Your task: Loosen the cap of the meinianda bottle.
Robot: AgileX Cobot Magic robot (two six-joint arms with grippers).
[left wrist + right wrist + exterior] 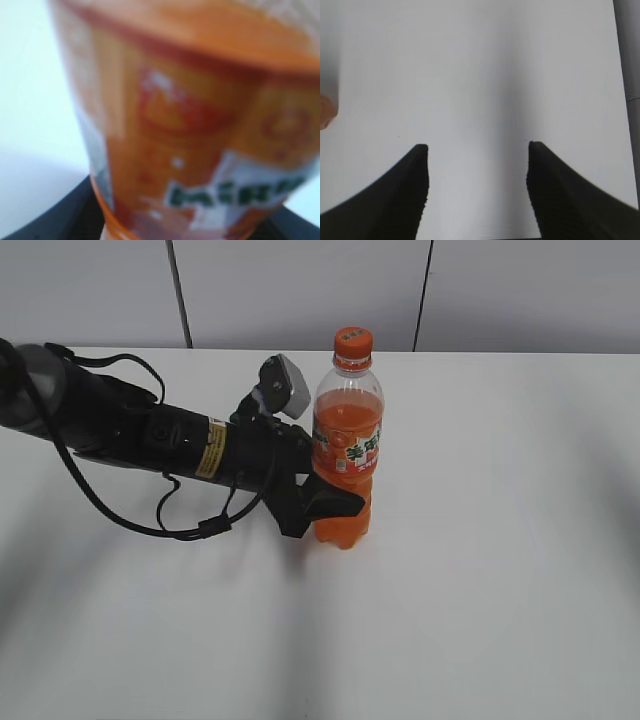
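The tall clear plastic meinianda bottle (pixel 346 455) of orange soda, with its orange-white-green label, stands upright near the middle of the white table (pixel 500 570). The small round orange plastic screw cap (pixel 353 340) sits on its neck, apparently fully seated. The left gripper (pixel 335 505) reaches in from the left and clamps the ribbed lower body just under the label, its black fingers (pixel 335 502) pinching the bottle from both sides. In the left wrist view the label (pixel 200 150) fills the picture and is badly blurred, so I cannot be sure how firmly the fingers bear on the plastic. The right gripper (pixel 477 190) hangs over bare table with its fingers spread wide and nothing between them; only a sliver of orange shows at the left edge of its view, and the arm does not appear in the exterior view, so it seems well apart from the cap.

The risks come from the low grip. Twisting force at the top could spin the whole bottle inside the left fingers rather than turn the cap. A sideways push during the right gripper's approach could tilt the tall bottle about that low hold. Squeezing harder to prevent slip could dent the soft wall. A misaligned descent could catch the neck ring instead of the cap.
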